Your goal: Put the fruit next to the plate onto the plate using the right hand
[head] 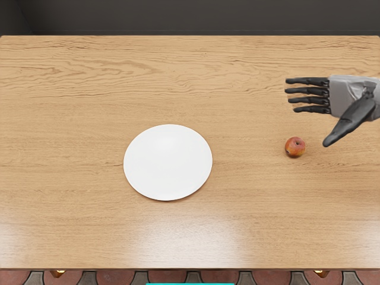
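**Desk:** Where's the fruit?

**Me:** I see the apple lying on the wooden table, at 3 o'clock from the white plate and well apart from it.

**Desk:** And the hand?

**Me:** My right hand is between 1 and 2 o'clock from the apple, with its arm coming in from the right edge. It's wide open and holds nothing. The four fingers stretch straight toward 9 o'clock. The thumb slants down toward 7 o'clock, and its tip is near the apple's 3 o'clock side but apart from it. I can't tell its height over the wood.

**Desk:** Anything in the way?

**Me:** Only bare wood lies between apple and plate.

**Desk:** Edges?

**Me:** The apple is nearer the table's right edge than the plate is. The front edge at 6 o'clock and the back edge at 12 are both well off. Open tabletop runs all round the plate.
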Available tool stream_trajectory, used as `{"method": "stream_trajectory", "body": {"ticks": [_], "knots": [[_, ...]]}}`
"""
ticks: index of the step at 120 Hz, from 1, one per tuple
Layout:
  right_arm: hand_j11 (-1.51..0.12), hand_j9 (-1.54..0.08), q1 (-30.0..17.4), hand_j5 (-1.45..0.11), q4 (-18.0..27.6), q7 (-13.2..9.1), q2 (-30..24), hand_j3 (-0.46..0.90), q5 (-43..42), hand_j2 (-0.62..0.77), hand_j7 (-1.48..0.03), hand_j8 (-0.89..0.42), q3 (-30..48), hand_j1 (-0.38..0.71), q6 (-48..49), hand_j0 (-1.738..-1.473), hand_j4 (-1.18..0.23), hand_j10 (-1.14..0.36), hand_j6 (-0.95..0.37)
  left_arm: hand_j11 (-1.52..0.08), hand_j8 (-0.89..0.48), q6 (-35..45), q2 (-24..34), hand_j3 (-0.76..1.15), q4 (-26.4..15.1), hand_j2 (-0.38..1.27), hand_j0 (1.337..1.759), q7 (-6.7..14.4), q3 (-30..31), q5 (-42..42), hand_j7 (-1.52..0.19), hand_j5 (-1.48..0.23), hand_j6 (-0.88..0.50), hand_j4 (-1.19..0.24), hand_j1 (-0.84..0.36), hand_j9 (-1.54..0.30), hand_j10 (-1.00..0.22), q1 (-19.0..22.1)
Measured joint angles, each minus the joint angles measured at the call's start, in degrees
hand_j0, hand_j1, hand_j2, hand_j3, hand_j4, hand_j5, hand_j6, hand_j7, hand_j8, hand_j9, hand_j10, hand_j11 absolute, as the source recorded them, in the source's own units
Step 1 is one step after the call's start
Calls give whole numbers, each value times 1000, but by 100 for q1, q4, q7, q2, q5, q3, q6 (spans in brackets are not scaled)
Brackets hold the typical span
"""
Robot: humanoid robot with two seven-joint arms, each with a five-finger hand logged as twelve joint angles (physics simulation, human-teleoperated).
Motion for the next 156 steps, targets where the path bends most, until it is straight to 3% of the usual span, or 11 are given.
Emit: {"method": "stream_trajectory", "body": {"ticks": [22,37,63,85,107,156], "knots": [[-57,-57,214,-57,810,-1253,-226,0,-116,-8,-57,-44,18,-298,-596,-1658,-44,-44,-44,-304,-234,1,0,0,0,47,1658,0,0,0,-304,-304,-234,-234,69,-304,-234,0],[-57,-57,358,-58,1246,-1633,-335,0,-542,-8,-57,-46,8,-297,-1661,-1658,-46,-46,-46,-304,-234,0,0,0,0,47,1658,0,0,-1,-304,-304,-234,-234,69,-304,-234,1],[-58,-59,464,-59,1558,-1928,-63,0,-1363,-9,-58,-49,-137,-296,-3381,-1658,-48,-48,-49,-304,-234,0,0,0,0,47,1658,0,0,-1,-304,-304,-234,-234,69,-304,-234,0],[-58,-58,1265,-59,1603,-2055,557,0,-1564,-9,-58,-49,-1305,-297,-5046,-1658,-48,-48,-49,-304,-234,0,0,0,0,47,1658,0,0,-1,-304,-304,-234,-234,69,-304,-234,0],[-57,-58,1575,-58,1647,-2077,1116,0,-1597,-8,-57,-47,-1959,-297,-6452,-1658,-47,-47,-48,-304,-234,0,0,0,0,47,1658,0,1,-1,-304,-304,-234,-234,69,-304,-234,0],[-58,-58,2171,-58,1635,-2082,2171,0,-1592,-8,-57,-46,-3435,-297,-6992,-1658,-46,-46,-47,-304,-234,0,0,0,0,47,1658,0,1,-1,-304,-304,-234,-234,69,-304,-234,0]]}}
